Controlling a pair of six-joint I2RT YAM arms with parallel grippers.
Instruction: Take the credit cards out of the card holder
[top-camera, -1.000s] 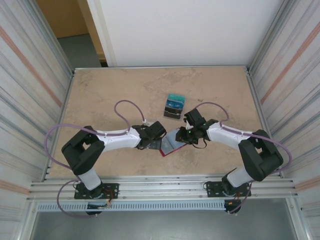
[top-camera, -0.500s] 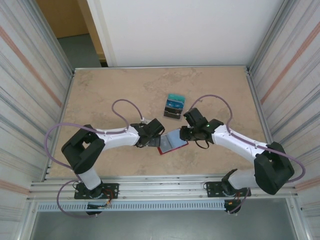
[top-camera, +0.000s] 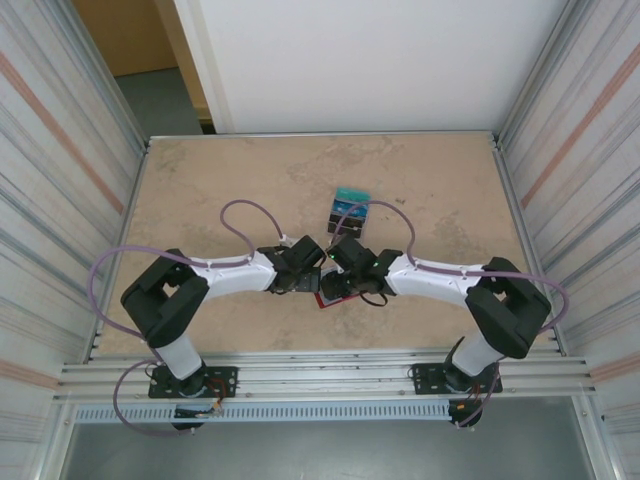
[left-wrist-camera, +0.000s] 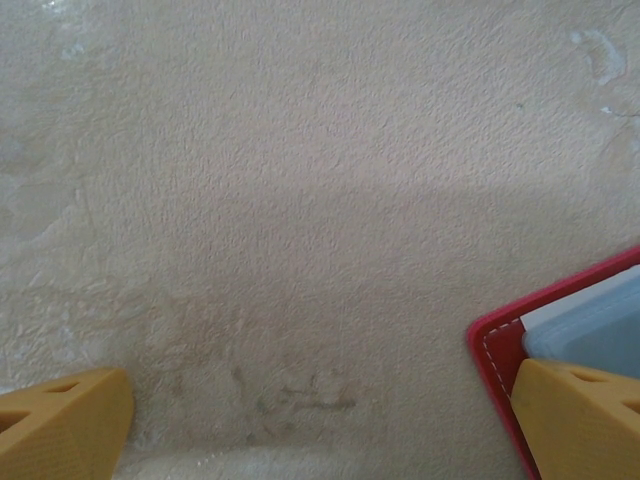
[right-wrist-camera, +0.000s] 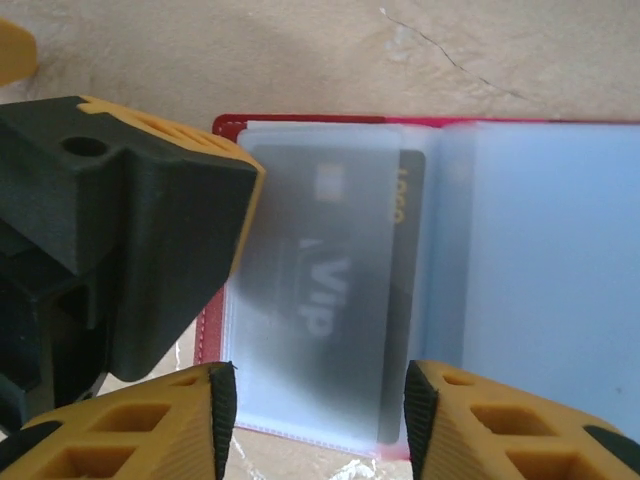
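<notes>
Beige mottled table (top-camera: 220, 180), ribbed metal side walls (top-camera: 60, 170), white rear panel (top-camera: 360, 60). Left gripper (left-wrist-camera: 325, 415) spread, one finger over the red card holder (left-wrist-camera: 495, 345). Right gripper (right-wrist-camera: 318, 410) spread above a pocketed dark credit card (right-wrist-camera: 330, 270).

Top camera looked down on whole tabletop (top-camera: 200, 190) from behind; wrist cameras faced down close, sharing card holder (right-wrist-camera: 500, 250).
</notes>
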